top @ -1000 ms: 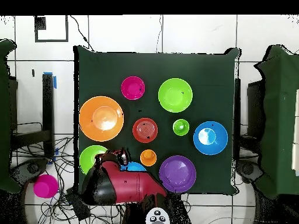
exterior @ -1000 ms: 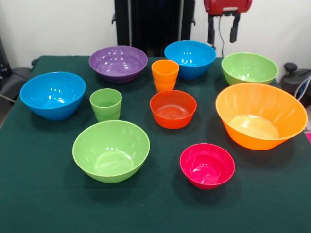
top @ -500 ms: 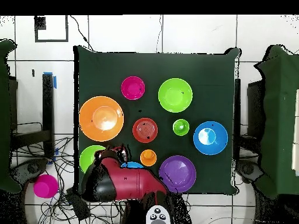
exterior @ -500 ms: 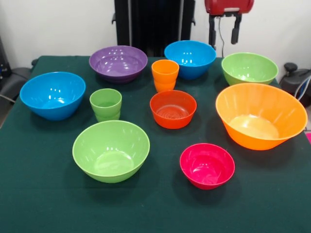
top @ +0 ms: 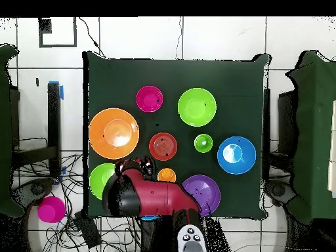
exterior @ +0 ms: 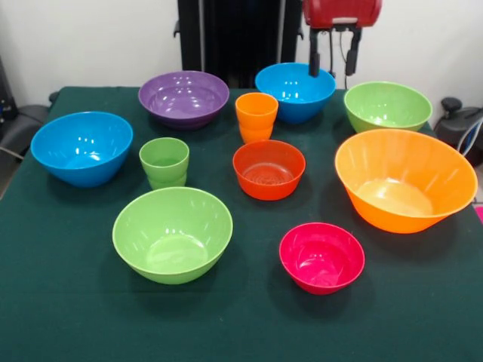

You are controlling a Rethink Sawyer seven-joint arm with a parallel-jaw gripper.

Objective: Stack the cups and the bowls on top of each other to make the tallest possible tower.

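Shifting sideways since a second ago, toward the blue bowl (exterior: 295,90) at the far edge, away from the spot above the gap beside the green bowl (exterior: 387,105). Hanging now with the gripper (exterior: 331,62) over that blue bowl's rim, two dark fingers (exterior: 314,63) spread apart, holding nothing. Covering most of the same blue bowl in the overhead view, with the red arm (top: 152,197) stretching across it.

Standing close by, toward the table's middle: the orange cup (exterior: 256,116), upright, just in front of the blue bowl. Sitting right in front of that, the small orange-red bowl (exterior: 269,169). Resting beside the blue bowl on the far edge, the purple bowl (exterior: 183,98).

Sitting further out: the big orange bowl (exterior: 404,179) on one side, just in front of the far green bowl; the green cup (exterior: 164,162) and the second blue bowl (exterior: 81,147) on the other side. Lying nearest the camera, the large green bowl (exterior: 172,233) and the small pink bowl (exterior: 321,256), well apart.

Resting all mouth-up and separately on the dark green table (exterior: 60,302), nothing stacked yet.
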